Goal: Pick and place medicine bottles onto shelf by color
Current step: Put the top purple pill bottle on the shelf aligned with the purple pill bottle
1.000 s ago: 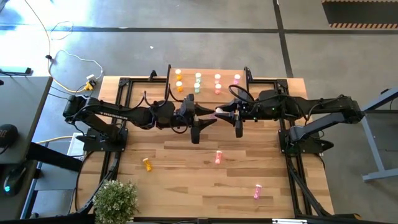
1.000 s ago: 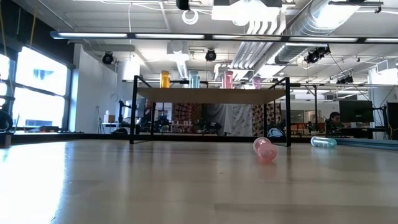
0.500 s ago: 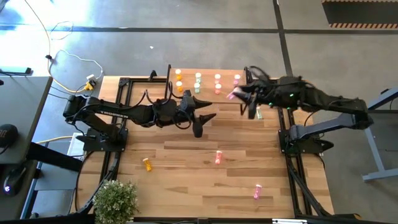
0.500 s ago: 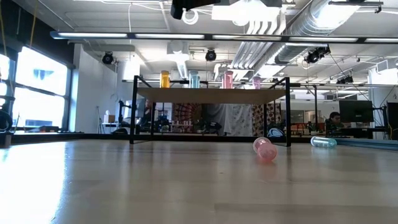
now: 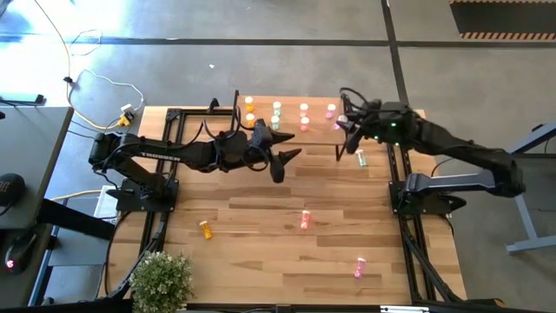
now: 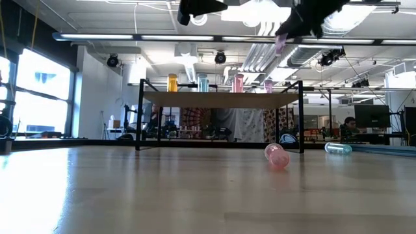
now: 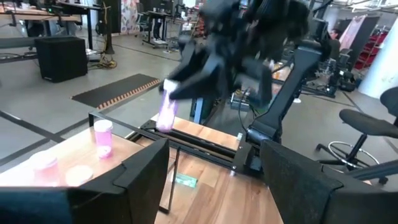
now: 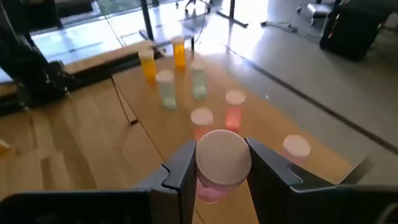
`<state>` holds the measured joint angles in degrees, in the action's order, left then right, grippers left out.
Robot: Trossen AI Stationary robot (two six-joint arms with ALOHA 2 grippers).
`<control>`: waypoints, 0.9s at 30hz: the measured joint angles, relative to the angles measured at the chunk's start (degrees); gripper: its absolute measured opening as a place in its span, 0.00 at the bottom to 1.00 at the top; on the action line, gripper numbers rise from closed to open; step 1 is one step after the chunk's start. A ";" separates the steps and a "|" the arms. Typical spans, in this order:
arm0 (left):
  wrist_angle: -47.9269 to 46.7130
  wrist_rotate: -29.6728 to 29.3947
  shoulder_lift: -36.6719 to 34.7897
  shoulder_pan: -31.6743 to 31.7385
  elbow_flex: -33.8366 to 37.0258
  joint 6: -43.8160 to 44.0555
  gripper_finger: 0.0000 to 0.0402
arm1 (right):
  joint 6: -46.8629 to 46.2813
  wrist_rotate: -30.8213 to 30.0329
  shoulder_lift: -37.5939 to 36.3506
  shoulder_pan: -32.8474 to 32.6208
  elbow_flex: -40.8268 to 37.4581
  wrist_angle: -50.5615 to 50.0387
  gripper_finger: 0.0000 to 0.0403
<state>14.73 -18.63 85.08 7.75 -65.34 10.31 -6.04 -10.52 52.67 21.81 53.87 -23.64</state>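
A small magenta-pink medicine bottle with a pale cap (image 8: 219,167) is clamped between the fingers of the right gripper (image 5: 340,123), which has been swung from mid-table to the right end of the small light-wood shelf on black legs (image 5: 291,106), beside the pink bottle standing there (image 5: 331,109). Placement is judged imminent. The left gripper (image 5: 282,149), its jaws now spread apart and empty, still hangs in front of the shelf.

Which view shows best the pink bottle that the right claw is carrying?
The right wrist view: the small pink cylindrical bottle with a pale cap fills the middle, clamped between the right claw's fingers. The left wrist view shows it blurred; the low view a sliver; the high view a speck.
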 joint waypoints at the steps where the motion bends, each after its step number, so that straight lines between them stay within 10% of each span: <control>1: -0.01 0.00 0.00 0.13 0.00 0.00 0.60 | 0.04 0.85 0.18 0.93 -1.42 0.78 0.26; 27: -0.38 -1.35 0.00 0.54 0.00 0.02 0.60 | 12.99 7.67 14.13 8.97 -2.87 3.76 0.26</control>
<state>14.35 -19.99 85.08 8.29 -65.34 10.32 6.96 -2.85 66.80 30.79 51.00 -19.88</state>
